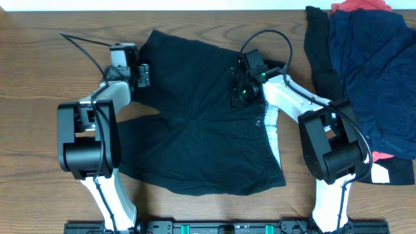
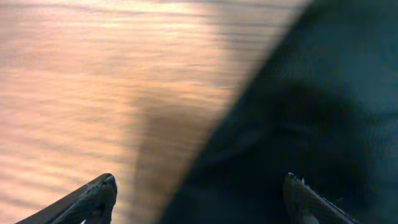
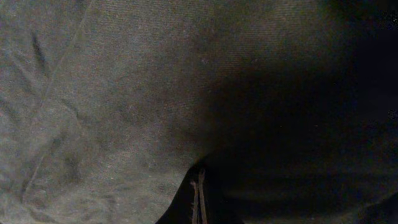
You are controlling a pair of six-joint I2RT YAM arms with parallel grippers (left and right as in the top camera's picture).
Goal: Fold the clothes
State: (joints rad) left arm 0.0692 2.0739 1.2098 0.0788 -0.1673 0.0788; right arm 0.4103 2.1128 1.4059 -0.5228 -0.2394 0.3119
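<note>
**Op A:** Where do things stand on my side?

**Op B:** I see the black shorts (image 1: 201, 136) spread flat on the desk (image 1: 39, 84), lying under and between both claws. My left claw (image 1: 142, 75) sits at their edge, spread wide and holding nothing. In its wrist view one finger (image 2: 93, 199) is over bare wood and the other is over black cloth, so the hem runs between them.

**Op A:** And the right?

**Op B:** My right claw (image 1: 238, 94) is over the cloth, well inside its edge, and pinched fully closed. I cannot make out any fold caught in it. The wrist view shows only flat fabric beneath the tips.

**Op A:** So how do I take the fold cleanly?

**Op B:** I'd lower the left claw straight down onto that hem and close on the edge only, not a bunch of cloth. I'd open the right claw and move it back toward the pale waistband lining (image 1: 273, 133) behind it, so that both ends lift together. Lifting one corner alone would probably drag the shorts askew.

**Op A:** What about the pile of other clothes (image 1: 370, 71)?

**Op B:** It's well apart, off the right claw's outer side. I'd leave it until this pair is folded.
</note>
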